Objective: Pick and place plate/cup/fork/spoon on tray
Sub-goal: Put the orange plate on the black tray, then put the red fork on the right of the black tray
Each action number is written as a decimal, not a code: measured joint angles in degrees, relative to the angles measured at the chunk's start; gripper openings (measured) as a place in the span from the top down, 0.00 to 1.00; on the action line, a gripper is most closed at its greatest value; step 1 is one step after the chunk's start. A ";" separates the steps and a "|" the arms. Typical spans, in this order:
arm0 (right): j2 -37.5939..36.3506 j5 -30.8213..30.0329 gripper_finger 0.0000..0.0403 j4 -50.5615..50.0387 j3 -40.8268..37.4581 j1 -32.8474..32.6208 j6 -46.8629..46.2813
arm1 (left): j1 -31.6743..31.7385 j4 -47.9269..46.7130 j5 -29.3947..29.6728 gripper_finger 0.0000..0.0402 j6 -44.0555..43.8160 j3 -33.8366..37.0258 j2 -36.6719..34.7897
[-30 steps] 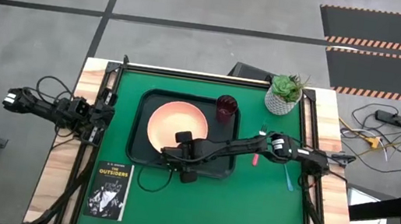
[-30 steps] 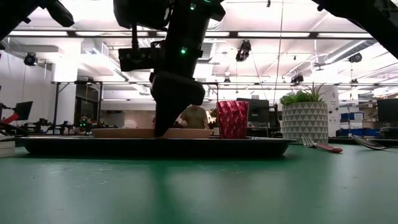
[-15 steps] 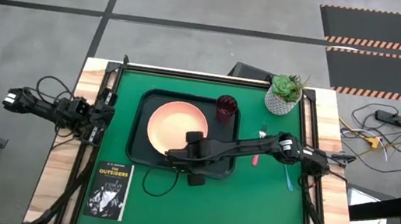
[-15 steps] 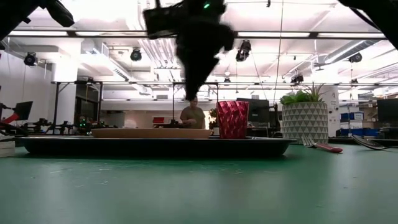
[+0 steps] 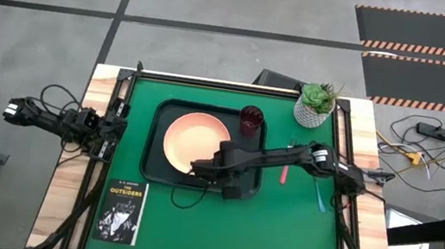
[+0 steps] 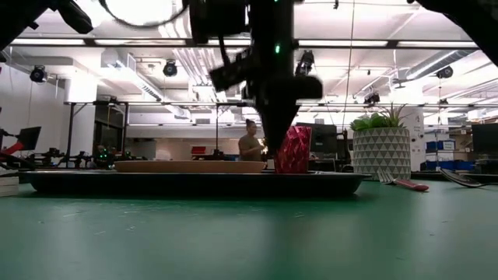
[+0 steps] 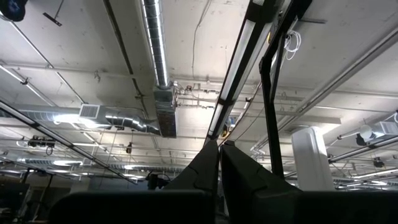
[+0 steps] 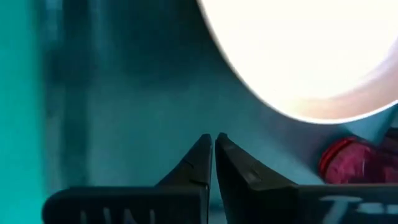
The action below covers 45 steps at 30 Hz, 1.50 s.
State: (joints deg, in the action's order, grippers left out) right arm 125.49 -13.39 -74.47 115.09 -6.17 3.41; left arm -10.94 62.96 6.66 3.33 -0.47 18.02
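Plate (image 5: 194,138) and cup (image 5: 250,118) sit on the tray (image 5: 152,145).
I see my right gripper (image 5: 196,168) over the tray's near edge, fingers together, holding nothing; my left gripper (image 7: 219,163) waits far left, fingers together too.

You see even overhead light from ceiling strip fixtures (image 7: 249,56). In the right wrist view, the round salmon-pink plate (image 8: 311,56) is blown out to white glare. In the low view, the right arm is motion-blurred.

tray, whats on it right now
The plate and the cup sit on the tray. The right arm hangs over the tray's near right part, hiding what lies beneath.
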 joint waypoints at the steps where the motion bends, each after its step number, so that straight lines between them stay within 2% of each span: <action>1: 0.00 -0.04 0.98 1.33 -1.05 0.71 0.54 | 0.00 0.00 0.00 1.00 0.00 0.00 0.00; 6: 0.00 -0.17 0.98 6.82 -5.55 3.82 1.99 | 0.00 0.00 0.00 1.00 0.02 0.00 0.00; 13: 0.11 -0.28 0.98 17.18 -6.80 5.35 4.19 | 0.00 0.02 0.00 1.00 0.03 0.00 0.00; 16: 0.17 -0.22 0.98 16.63 -5.44 5.17 4.22 | -0.01 0.02 0.00 1.00 0.04 0.00 0.00; 20: -0.38 -0.21 0.98 8.64 -2.31 4.29 1.31 | 0.00 0.02 0.00 1.00 0.04 0.00 0.00; 23: -2.95 -0.07 0.98 2.84 -1.61 2.37 -3.16 | 0.00 0.02 0.00 1.00 0.02 0.00 0.02; 25: -5.77 0.04 0.98 2.37 -3.00 0.84 -5.75 | 0.00 0.00 0.00 1.00 0.02 0.00 0.04; 29: -13.75 0.13 0.98 7.53 -10.88 -1.94 -10.22 | 0.00 -0.02 0.00 1.00 0.00 0.00 0.27; 35: -28.13 -0.42 0.98 26.99 -31.07 -3.35 -20.69 | 0.00 0.00 0.01 1.00 -0.02 0.00 0.26; 40: -38.17 -5.03 0.98 27.65 -45.02 -2.82 -39.48 | -0.01 -0.04 0.00 1.00 -0.02 0.00 0.33; 45: -46.94 -4.85 0.98 27.09 -57.74 -0.02 -62.97 | 0.00 -0.02 0.00 1.00 0.00 0.00 0.33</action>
State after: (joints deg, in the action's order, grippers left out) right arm 78.55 -18.24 -47.38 57.35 -6.19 -59.56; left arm -10.94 62.94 6.66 3.33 -0.47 18.35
